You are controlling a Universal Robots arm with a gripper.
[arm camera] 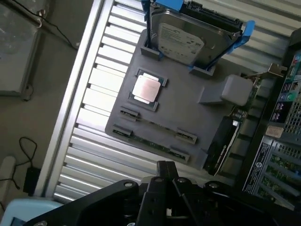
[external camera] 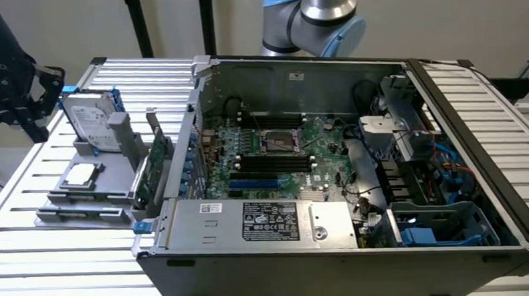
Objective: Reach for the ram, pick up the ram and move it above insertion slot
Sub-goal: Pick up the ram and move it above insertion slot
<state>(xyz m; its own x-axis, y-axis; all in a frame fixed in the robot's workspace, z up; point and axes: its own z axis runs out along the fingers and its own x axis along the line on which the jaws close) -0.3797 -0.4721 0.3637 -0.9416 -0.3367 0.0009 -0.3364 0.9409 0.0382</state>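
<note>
Another robot's arm [external camera: 317, 15] shows its silver and blue joints at the top of the exterior view, while my black wrist [external camera: 2, 72] hangs at that view's left edge. My gripper [arm camera: 167, 167] points downward, jaws pressed together, holding nothing.

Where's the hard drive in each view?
Exterior view: the hard drive stands on edge at the exterior view's left, beside the open computer case.
Wrist view: the hard drive stands in the gray holder, just past the square chip.
Shared landmark: that square chip.
</note>
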